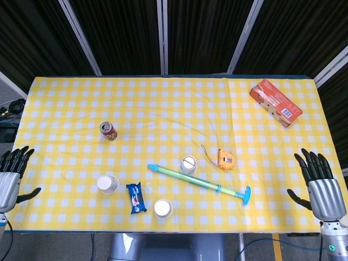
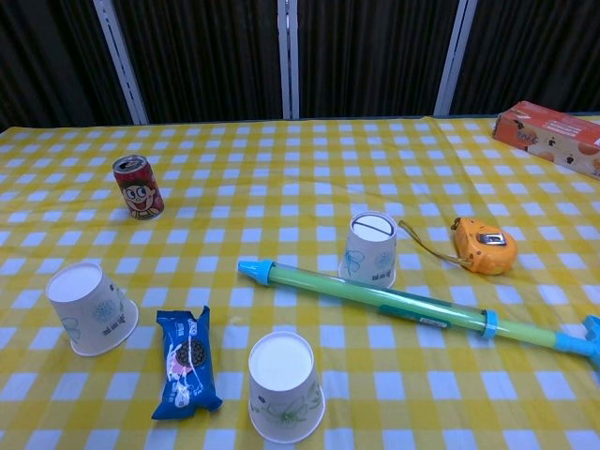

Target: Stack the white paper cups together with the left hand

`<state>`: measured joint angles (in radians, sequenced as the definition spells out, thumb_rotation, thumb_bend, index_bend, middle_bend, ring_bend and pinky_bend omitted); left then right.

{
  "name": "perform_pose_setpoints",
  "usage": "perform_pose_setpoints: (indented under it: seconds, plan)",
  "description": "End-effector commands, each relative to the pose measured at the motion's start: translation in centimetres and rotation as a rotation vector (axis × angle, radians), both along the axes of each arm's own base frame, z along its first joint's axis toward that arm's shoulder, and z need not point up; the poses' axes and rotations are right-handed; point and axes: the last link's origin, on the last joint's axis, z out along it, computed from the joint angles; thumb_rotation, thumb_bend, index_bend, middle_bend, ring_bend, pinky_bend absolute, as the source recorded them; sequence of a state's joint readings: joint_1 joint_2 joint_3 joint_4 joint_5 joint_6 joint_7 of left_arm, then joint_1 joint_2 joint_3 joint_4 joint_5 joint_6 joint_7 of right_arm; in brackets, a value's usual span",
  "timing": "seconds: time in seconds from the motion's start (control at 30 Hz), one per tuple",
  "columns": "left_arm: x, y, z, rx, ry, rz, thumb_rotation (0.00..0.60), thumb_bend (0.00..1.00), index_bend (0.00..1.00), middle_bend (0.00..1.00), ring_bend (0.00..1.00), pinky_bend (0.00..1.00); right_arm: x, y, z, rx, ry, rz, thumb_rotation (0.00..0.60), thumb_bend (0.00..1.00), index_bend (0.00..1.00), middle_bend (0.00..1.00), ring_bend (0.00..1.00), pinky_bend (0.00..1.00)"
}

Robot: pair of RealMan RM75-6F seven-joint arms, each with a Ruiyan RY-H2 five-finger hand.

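Three white paper cups (image 1: 108, 185) (image 1: 163, 209) (image 1: 188, 165) upside down, apart, lower centre of bench (image 1: 65, 109) — left hand (image 1: 12, 173) lower left, right hand (image 1: 321, 182) lower right, fingers spread, released, grasping nothing.

The light is bright and even in both views. It seems to come from above, because the shadows are small and soft. In the chest view, the upside-down white paper cup nearest the camera (image 2: 285, 385) has only a thin dark edge under it. The yellow and white checked cloth on the surface (image 2: 281, 178) looks clear and sharp. The small red drink can (image 2: 138, 187) shows a little shine on its side. The long green and blue plastic tube (image 2: 412, 305) has a thin bright line along it. The black curtain behind (image 1: 206, 32) is very dark. In the head view, the surface's far edge bends a little.
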<state>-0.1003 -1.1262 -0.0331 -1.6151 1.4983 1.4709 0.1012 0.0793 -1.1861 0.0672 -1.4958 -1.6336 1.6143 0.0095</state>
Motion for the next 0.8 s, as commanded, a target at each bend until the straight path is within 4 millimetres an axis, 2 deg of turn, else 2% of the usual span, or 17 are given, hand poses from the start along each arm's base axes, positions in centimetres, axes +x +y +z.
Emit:
perform_pose_setpoints:
  seconds: [0.03,0.8]
  plan:
    - [-0.02,-0.02,-0.05,-0.007,0.001,0.003,0.600,0.08,0.00,0.00,0.00,0.00,0.00,0.04,-0.02,0.003,0.000,-0.002,0.600,0.07,0.05,0.00,0.00,0.00]
    - [0.62,0.41,-0.91,-0.047,0.004,-0.011,0.600,0.08,0.00,0.00,0.00,0.00,-0.18,0.10,0.08,0.013,-0.008,-0.014,0.600,0.07,0.08,0.00,0.00,0.00]
